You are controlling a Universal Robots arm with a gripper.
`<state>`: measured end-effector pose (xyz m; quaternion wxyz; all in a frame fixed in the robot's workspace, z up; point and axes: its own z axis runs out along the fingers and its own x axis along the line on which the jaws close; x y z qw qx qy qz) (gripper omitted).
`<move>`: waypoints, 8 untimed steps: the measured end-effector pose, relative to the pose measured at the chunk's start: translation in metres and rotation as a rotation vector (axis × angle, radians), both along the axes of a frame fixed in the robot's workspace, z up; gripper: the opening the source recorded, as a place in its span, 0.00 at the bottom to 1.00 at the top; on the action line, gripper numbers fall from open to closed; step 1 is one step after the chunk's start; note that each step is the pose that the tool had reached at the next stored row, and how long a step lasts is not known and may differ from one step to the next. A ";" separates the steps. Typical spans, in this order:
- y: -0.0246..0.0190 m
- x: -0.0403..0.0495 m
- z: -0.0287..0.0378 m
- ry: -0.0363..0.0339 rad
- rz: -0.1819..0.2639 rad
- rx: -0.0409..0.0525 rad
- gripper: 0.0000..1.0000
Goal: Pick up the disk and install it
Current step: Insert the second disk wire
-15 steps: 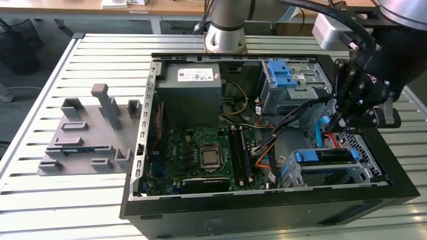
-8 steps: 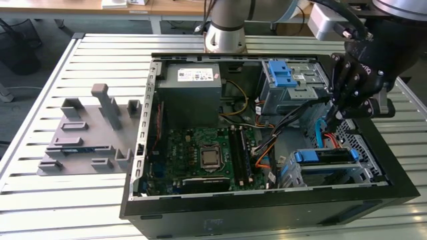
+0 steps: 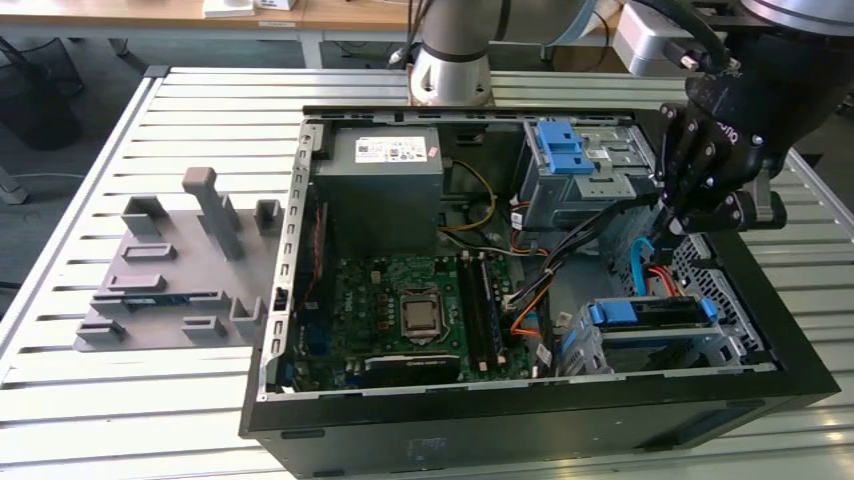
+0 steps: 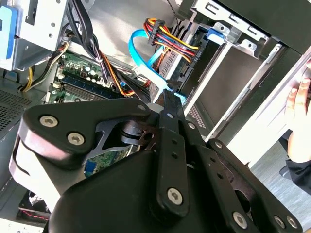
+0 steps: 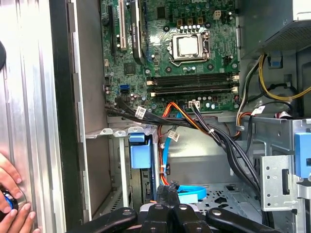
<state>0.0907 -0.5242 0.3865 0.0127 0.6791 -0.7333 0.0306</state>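
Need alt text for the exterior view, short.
A black robot hand hangs over an open black desktop computer case on a slatted metal table, near the case's side at the exterior view's right. Inside are a green motherboard, a grey boxy power supply and blue-framed drive bays. A grey plastic fixture sits beside the case.

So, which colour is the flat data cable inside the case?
Light blue; the flat data cable shows best in the second wrist view.

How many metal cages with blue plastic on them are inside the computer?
2. In the exterior view, the upper cage sits beside the grey power supply; the lower cage is nearer the camera, on the exterior view's right. More could be hidden.
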 end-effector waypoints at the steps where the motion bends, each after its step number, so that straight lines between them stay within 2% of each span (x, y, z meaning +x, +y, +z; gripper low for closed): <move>1: 0.0000 0.0000 0.0000 0.0000 0.000 -0.0003 0.11; 3: 0.0001 0.0000 -0.0001 0.0000 0.000 -0.0028 0.11; 4: 0.0001 0.0000 -0.0002 0.0000 0.000 -0.0060 0.17; 8: 0.0000 0.0000 -0.0013 0.0000 0.000 -0.0163 0.17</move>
